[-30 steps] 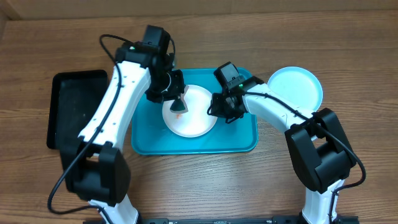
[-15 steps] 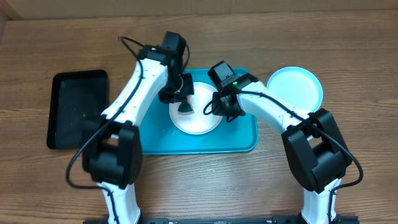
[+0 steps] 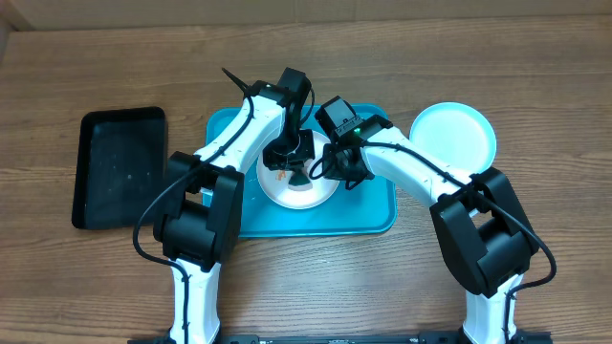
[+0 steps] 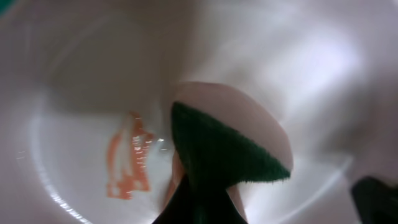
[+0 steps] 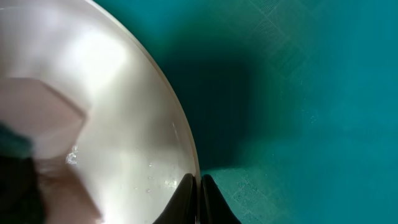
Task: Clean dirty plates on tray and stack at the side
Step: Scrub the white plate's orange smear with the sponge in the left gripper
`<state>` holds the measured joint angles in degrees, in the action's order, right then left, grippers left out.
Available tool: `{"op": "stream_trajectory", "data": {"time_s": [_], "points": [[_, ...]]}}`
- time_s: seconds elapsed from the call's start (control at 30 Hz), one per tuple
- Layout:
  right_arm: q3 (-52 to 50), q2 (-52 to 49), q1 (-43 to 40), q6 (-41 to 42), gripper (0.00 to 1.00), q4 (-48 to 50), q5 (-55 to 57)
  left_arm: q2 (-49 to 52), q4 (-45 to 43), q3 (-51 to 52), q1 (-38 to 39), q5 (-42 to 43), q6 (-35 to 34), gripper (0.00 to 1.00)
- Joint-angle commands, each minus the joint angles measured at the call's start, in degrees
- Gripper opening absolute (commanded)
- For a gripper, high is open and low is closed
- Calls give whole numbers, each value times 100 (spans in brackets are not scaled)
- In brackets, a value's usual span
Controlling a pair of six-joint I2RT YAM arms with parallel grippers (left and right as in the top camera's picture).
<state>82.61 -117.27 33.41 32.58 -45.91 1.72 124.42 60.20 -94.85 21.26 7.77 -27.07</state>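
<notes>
Two plates show from overhead. A round shallow white plastic plate [image 3: 311, 196] lies in the large turquoise rectangular plastic tray [image 3: 368, 215]. A round light-blue plastic plate [image 3: 454, 134] sits on the brown wooden table [image 3: 535, 86] just beside the tray's right end.

The left gripper [image 3: 290, 162] pinches a pale sponge with a dark green scouring face [image 4: 217, 155] and holds it against the white plate, just beside an orange-red smear [image 4: 127, 165]. The right gripper [image 5: 198, 190] has its jaws pressed together on the white plate's rim, steadying it.

Scrubbing is the step in hand, and the smear looks largely unwiped. To do it well, the pale face should pass flat over the smear in short strokes. Pressure should be modest, so the plate neither skids nor tips. The right grip needs to be firm on the rim throughout.

No yellow-green plate appears anywhere; whether one lies under the white plate cannot be told. The left fingers are blurred and mostly cut off in the wrist view. A black rectangular tray [image 3: 120, 167] sits well apart at the left.
</notes>
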Motion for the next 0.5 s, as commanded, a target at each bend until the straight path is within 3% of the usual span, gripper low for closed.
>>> {"op": "stream_trajectory", "data": {"time_s": [0.0, 0.13, 0.27, 0.37, 0.47], "points": [[140, -83, 0, 2, 4, -31, 127, 186, 197, -2, -142, -1515, -83, 4], [136, -83, -4, 2, 4, -31, 129, 184, 474, -4, -254, -2712, -83, 4], [136, -83, -4, 2, 4, -31, 149, 179, 553, -103, -323, -2863, -76, 4], [136, -83, -4, 2, 4, -28, 170, 179, 420, -179, -319, -2201, 223, 4], [136, -83, -4, 2, 4, -24, 168, 181, 55, -173, -271, -656, 581, 4]]}}
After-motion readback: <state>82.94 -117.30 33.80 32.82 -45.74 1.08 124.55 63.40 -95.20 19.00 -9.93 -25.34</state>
